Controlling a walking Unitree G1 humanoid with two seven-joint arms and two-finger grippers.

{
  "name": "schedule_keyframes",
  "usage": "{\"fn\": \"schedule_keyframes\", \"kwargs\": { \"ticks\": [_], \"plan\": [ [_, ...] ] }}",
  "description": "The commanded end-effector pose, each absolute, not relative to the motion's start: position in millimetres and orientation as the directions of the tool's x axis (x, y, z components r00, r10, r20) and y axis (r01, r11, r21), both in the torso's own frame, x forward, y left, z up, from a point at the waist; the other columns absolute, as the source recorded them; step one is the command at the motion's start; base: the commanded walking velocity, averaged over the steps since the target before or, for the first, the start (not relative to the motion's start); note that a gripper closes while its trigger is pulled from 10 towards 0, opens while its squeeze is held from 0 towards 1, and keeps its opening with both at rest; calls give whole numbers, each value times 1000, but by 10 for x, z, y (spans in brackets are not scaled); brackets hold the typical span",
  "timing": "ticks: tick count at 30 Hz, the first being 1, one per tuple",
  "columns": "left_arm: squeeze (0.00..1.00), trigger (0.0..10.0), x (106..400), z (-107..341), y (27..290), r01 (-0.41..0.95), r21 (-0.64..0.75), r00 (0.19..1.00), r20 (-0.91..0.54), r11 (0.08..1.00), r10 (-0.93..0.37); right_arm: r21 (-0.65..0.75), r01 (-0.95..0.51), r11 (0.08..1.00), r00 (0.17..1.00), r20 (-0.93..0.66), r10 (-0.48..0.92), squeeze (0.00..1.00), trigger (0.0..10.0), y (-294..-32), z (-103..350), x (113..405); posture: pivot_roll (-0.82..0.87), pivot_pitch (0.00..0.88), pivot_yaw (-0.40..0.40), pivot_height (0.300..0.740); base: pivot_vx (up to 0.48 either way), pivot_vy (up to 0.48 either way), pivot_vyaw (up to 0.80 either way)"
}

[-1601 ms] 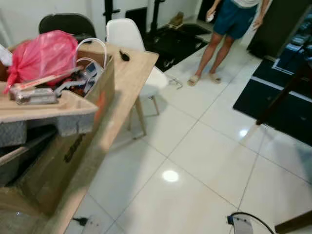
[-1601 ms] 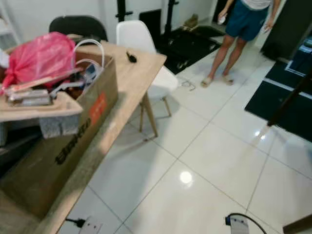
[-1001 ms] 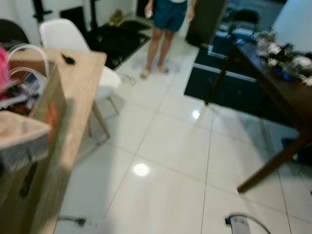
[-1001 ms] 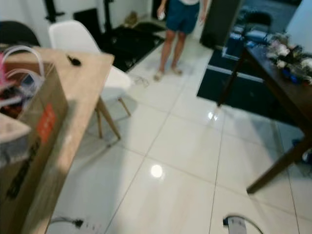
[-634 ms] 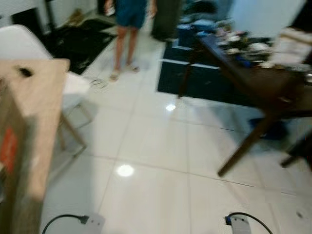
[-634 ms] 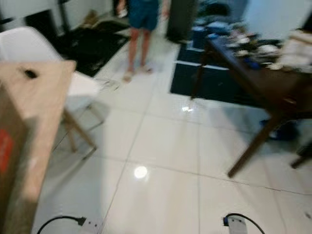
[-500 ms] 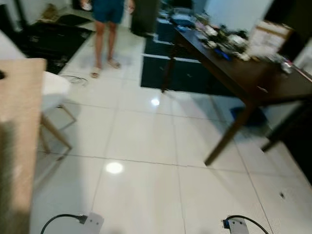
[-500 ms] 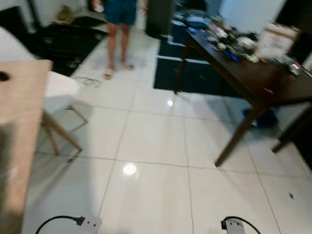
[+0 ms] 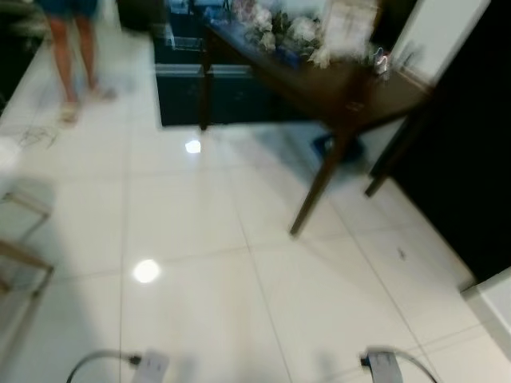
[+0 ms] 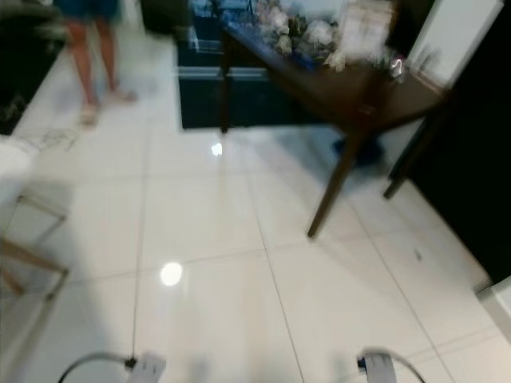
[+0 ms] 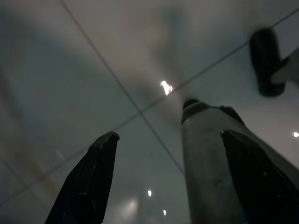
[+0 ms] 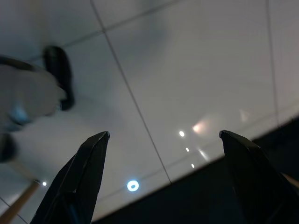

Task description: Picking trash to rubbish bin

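- Since the earlier frames the whole picture has swung to the right: the light wooden counter with its cardboard box and pink bag has slid out of the head views, and a dark wooden counter [image 9: 351,88] now stands at the upper middle. This is the camera turning, not the things moving.
- At far left, a person's bare legs [image 9: 70,60] stand on the white tiled floor [image 9: 200,239], blurred, at the upper edge.
- Lower left, pale wooden chair legs [image 10: 28,263] reach in from the edge.
- Along the bottom, two pale parts of my own arms with dark cables show above the tiles, one at left [image 9: 150,365] and one at right [image 9: 382,365].
- On the dark counter sits blurred clutter [image 10: 307,33], too smeared to name.
- At right, a dark wall or panel [image 9: 471,159] fills the side.
- No trash or rubbish bin can be made out.
- Left gripper [image 11: 166,135] hangs over the tiles with its fingers spread wide, nothing between them.
- Right gripper [image 12: 163,135] likewise hangs over the floor, fingers wide apart and empty.
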State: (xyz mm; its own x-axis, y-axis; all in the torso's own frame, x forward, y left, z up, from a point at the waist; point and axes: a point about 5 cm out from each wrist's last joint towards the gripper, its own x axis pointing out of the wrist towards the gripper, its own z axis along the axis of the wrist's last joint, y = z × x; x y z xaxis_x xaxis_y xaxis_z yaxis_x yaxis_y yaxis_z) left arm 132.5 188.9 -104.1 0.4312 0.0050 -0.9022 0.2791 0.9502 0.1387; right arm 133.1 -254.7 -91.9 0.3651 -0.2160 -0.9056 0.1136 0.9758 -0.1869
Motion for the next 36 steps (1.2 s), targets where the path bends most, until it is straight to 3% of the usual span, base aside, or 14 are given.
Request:
{"fn": "schedule_keyframes", "kwargs": {
  "ticks": [1,12,17,20,21,23,29,36],
  "plan": [
    [0,10000,1092,-1120,1852,289,110,353,-936,951,0,-187,94,978,367,-907,-209,0,10000,-2531,-920,1342,93,99,-96,740,0,0,-788],
    [0,10000,1136,-1114,1806,293,108,360,-933,950,-5,-213,13,977,374,-905,-202,0,10000,-2543,-905,1373,87,81,-120,740,0,0,-788],
    [0,10000,1150,-1112,1793,298,107,363,-932,949,-9,-222,15,975,382,-900,-211,0,10000,-2551,-895,1395,85,77,-111,740,0,0,0],
    [0,10000,1151,-1111,1800,329,111,355,-935,938,-14,-217,46,975,396,-892,-217,0,10000,-2534,-887,1430,71,70,-80,740,0,0,0],
    [0,10000,1156,-1108,1816,348,115,352,-936,930,-16,-215,60,975,398,-890,-221,0,10000,-2521,-891,1430,52,68,-31,740,0,0,0],
    [0,10000,1159,-1106,1824,360,117,350,-937,925,-18,-213,70,975,400,-889,-223,0,10000,-2514,-893,1431,52,68,-31,740,0,0,0],
    [0,10000,1270,-1042,2048,448,176,354,-935,876,7,-151,258,954,388,-888,-246,0,10000,-2420,-946,1353,-1,61,72,740,0,0,0],
    [0,10000,1459,-935,2265,432,234,394,-918,871,51,-128,282,951,375,-898,-231,0,10000,-2286,-1002,1283,-2,45,80,740,0,0,0]
  ]
}}
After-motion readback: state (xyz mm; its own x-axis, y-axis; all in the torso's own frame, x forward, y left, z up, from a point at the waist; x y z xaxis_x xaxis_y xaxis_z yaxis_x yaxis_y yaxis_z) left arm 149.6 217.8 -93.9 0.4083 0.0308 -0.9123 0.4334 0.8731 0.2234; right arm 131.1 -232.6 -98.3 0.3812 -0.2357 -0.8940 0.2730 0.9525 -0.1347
